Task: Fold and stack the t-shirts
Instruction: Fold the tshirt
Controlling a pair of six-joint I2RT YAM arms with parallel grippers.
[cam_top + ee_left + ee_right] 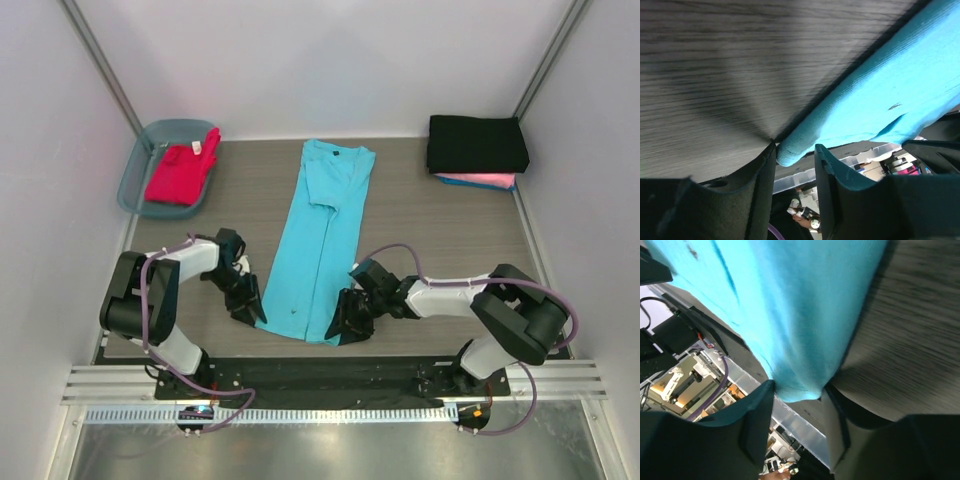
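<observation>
The turquoise t-shirt [325,235] lies flat in the middle of the wood-grain table [440,230], folded lengthwise into a long narrow strip. Its neck is at the far end and its hem at the near end, close to the arm bases. The left gripper [248,305] sits low at the near-left hem corner. In the left wrist view that corner pokes in between its fingers [760,185], touching one of them, while a thin gap shows on the other side, so the jaws stand apart and are not clamped on the cloth. The right gripper [348,318] is at the near-right hem corner. In the right wrist view the bunched corner fills the space between the fingers [757,425] and meets both, but I cannot tell whether they are actually squeezing it. Both forearms stretch low over the table on either side of the strip, with their purple cables [395,250] looping above them. At the far left corner, well apart from the strip, stands a translucent blue-grey tub [135,170] with the red-magenta t-shirt [180,175] crumpled inside, part of it draped over the rim nearest the strip. At the far right corner is a folded black t-shirt [477,143], squared off and resting on a folded pink t-shirt [490,181], of which only the near edge shows, along with a thin blue edge. Pale walls close the table in on three sides, and a metal rail [330,380] runs along the near edge by the bases.
</observation>
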